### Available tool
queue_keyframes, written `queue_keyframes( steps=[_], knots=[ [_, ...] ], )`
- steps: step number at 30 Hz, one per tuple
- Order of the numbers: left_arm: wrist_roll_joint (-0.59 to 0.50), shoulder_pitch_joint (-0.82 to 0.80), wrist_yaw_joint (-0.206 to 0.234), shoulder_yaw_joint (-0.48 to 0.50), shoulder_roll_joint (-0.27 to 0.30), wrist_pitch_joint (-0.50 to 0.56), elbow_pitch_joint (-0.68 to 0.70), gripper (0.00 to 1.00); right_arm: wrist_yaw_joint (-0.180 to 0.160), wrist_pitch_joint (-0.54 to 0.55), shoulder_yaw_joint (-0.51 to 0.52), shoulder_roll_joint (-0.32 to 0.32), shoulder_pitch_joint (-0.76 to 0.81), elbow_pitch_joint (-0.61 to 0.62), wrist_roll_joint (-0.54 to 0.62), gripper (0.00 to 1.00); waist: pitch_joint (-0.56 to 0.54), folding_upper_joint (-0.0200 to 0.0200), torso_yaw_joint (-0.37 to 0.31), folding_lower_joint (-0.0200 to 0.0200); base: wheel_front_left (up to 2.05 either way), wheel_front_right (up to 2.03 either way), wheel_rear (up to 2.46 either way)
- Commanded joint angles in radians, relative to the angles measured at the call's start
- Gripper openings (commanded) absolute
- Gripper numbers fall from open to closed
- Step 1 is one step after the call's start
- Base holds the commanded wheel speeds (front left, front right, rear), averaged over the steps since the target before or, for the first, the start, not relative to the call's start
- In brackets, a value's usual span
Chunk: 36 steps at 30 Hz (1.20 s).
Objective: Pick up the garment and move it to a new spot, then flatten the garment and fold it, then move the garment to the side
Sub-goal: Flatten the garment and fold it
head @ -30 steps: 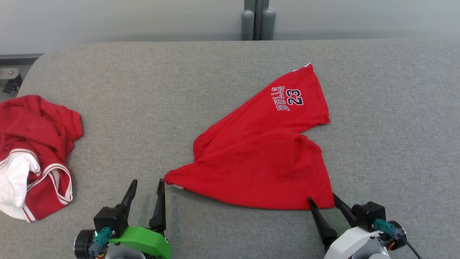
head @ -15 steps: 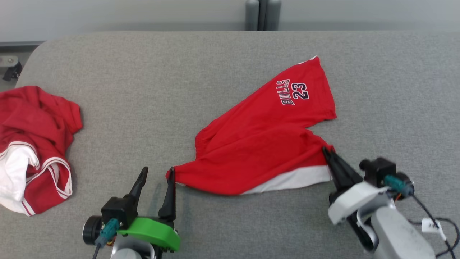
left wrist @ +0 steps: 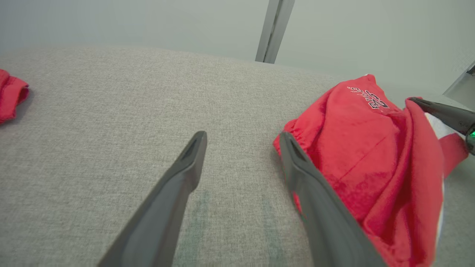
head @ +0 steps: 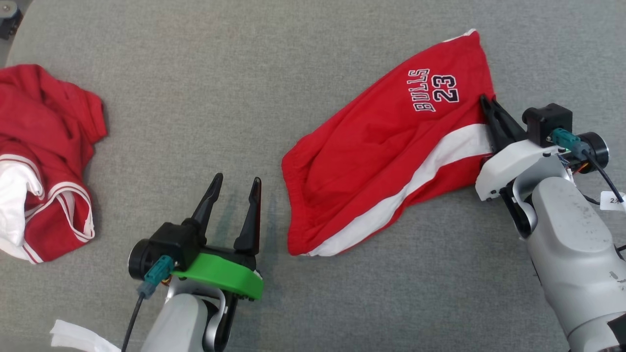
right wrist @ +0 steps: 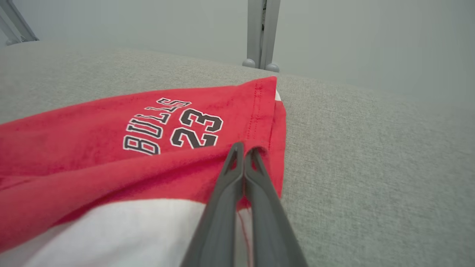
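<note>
Over on the right half of the grey cloth-covered table [head: 293, 58] lie the red shorts [head: 381, 161], one leg doubled across the other so that a broad white stripe [head: 415, 181] runs slantwise along the near side. The right gripper [head: 489, 105] has its two dark fingers pressed together on the edge of the upper leg, just beside the stitched hem [right wrist: 259, 111], with a small pucker of red cloth caught at the tips. The left gripper [head: 237, 178] stands wide apart and has hold of nothing; it sits just beside the gathered waistband [head: 288, 195], and from the wrist camera one finger seems to brush that edge, though I cannot be sure it touches. I would judge the cloth light, soft and limp: it sags and creases wherever it is not held, so a single pinch drags it out of shape. A hold at two corners, the hem on one side and the waistband on the other, looks the best way to lay it square. Dark lettering edged in white [head: 433, 90] reads "BULLS 23" on the far leg. Well apart at the table's left edge lies a crumpled red-and-white garment [head: 44, 161].
</note>
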<state>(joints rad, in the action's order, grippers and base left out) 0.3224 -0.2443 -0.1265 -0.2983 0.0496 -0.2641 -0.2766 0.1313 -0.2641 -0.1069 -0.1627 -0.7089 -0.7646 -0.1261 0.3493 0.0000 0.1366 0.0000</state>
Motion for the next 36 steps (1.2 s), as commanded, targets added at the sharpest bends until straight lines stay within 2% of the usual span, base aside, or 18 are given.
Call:
queue_keyframes(
  steps=[1,3,4,5,6,14,19,26,36],
  knots=[
    [0.009,-0.017,-0.001,-0.002,0.002,0.000,0.000,1.00,-0.001,0.000,0.017,0.000,-0.011,-0.020,0.017,0.00,0.039,0.0000,0.026,0.0000,0.00,0.00,0.00],
    [0.009,-0.021,-0.002,-0.003,0.002,0.000,-0.003,1.00,-0.001,0.000,0.035,0.003,-0.018,-0.033,0.040,0.00,0.038,0.0000,0.025,0.0000,0.00,0.00,0.00],
    [0.009,-0.020,-0.001,-0.002,0.002,0.000,-0.004,1.00,-0.001,0.000,0.052,0.007,-0.013,-0.027,0.046,0.14,0.032,0.0000,0.023,0.0000,0.00,0.00,0.00],
    [0.008,-0.019,0.001,0.000,0.002,0.000,-0.006,1.00,-0.001,0.000,0.066,0.012,-0.004,-0.014,0.052,0.45,0.025,0.0000,0.021,0.0000,0.00,0.00,0.00],
    [0.006,-0.015,0.003,0.002,0.002,0.000,-0.007,1.00,-0.001,0.000,0.077,0.020,0.013,0.002,0.059,1.00,0.015,0.0000,0.017,0.0000,0.00,0.00,0.00],
    [-0.028,0.064,0.008,0.040,0.003,0.000,-0.018,1.00,-0.001,0.000,0.114,0.053,0.203,0.266,0.034,1.00,-0.119,0.0000,-0.025,0.0000,0.00,0.00,0.00],
    [-0.047,0.134,0.005,0.050,0.003,0.000,-0.024,1.00,-0.001,0.000,0.114,0.060,0.357,0.379,0.017,1.00,-0.207,0.0000,-0.053,0.0000,0.00,0.00,0.00],
    [-0.047,0.219,-0.004,-0.009,0.003,0.000,-0.027,1.00,-0.001,0.000,0.123,0.079,0.540,0.407,0.007,1.00,-0.286,0.0000,-0.086,0.0000,0.00,0.00,0.00],
    [-0.118,0.185,-0.005,-0.107,0.003,-0.001,-0.062,1.00,-0.001,0.000,0.108,0.094,0.579,0.423,0.010,1.00,-0.260,0.0000,-0.153,0.0000,0.00,0.00,0.00]
  ],
)
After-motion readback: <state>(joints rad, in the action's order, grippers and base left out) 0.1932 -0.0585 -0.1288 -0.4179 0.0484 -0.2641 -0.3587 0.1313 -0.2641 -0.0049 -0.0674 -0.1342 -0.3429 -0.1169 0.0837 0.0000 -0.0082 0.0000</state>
